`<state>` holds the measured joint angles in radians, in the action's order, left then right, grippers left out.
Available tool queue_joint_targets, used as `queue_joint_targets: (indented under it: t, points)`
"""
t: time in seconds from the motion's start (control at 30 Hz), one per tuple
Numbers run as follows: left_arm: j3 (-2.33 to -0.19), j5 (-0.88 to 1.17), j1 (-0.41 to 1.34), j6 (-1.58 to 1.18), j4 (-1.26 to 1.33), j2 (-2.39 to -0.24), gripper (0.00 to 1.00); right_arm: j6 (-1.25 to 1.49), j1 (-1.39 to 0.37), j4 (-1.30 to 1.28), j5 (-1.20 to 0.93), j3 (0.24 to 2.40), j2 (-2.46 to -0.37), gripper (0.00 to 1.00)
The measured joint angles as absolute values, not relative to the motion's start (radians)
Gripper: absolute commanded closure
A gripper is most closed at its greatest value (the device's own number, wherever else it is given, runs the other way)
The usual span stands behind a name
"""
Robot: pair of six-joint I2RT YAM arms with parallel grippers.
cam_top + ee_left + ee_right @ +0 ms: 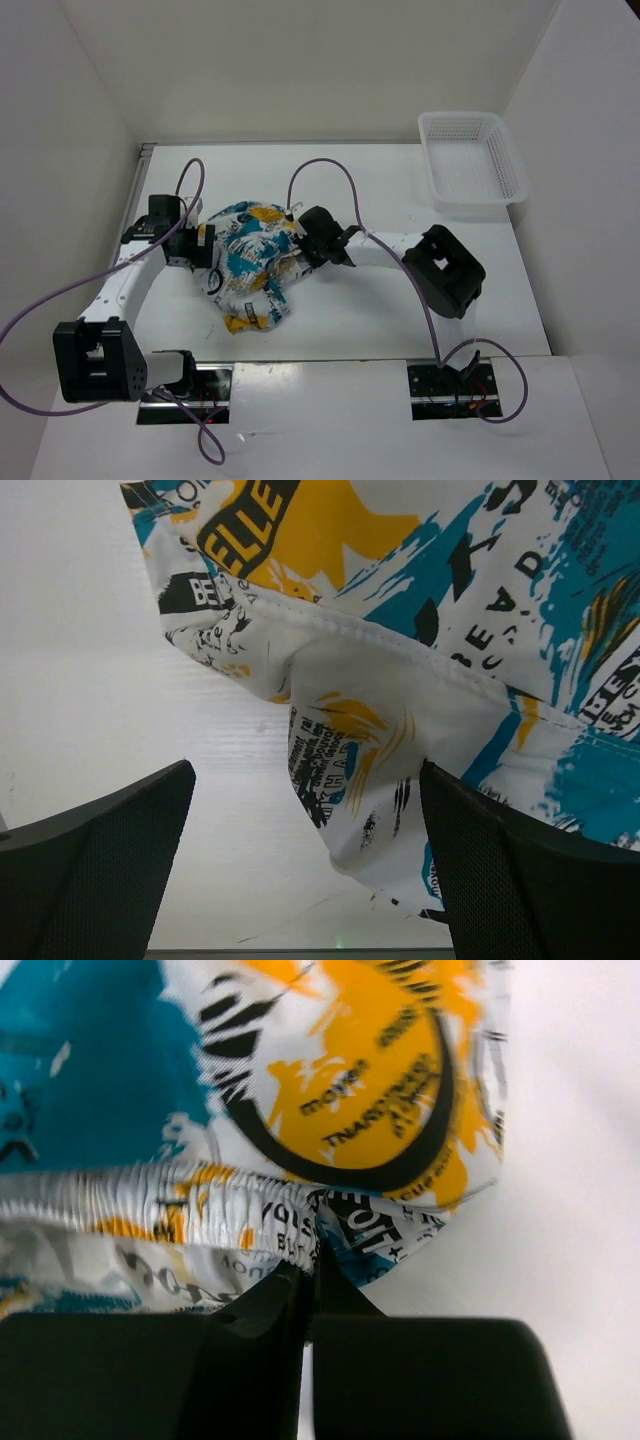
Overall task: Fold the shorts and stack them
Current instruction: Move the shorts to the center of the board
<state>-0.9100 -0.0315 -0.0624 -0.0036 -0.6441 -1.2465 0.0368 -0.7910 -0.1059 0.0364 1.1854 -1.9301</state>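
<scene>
The shorts, white with teal, yellow and black print, lie crumpled on the left half of the table. My left gripper sits at their left edge, open, and in the left wrist view a hanging fold of the shorts dips between the fingers without being pinched. My right gripper is at the shorts' right side. In the right wrist view its jaws are pressed together on the gathered elastic waistband of the shorts, right at the fingertips.
A white perforated basket stands at the back right of the table. Purple cables arc over both arms. White walls close in the table on the left, back and right.
</scene>
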Motion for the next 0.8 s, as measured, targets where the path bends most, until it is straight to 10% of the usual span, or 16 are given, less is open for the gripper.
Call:
queue_joint_targets:
  t: [0.1,0.23,0.27,0.8]
  points:
    - [-0.916,-0.024,-0.059,-0.003,-0.645,-1.283,0.00,0.001,-0.751,-0.128,0.096,1.235,-1.931,1.00]
    - [-0.983,-0.030,-0.054,-0.003,-0.634,-1.340,0.00,-0.053,-0.600,-0.130,0.225,1.504,-1.990,0.14]
    - [-1.002,-0.032,-0.049,-0.004,-0.628,-1.348,0.00,-0.062,-0.556,-0.109,0.249,1.569,-2.006,0.08]
    - [-1.073,-0.028,-0.009,-0.003,-0.606,-1.365,0.00,-0.105,-0.472,-0.212,-0.048,1.361,-1.958,0.06]
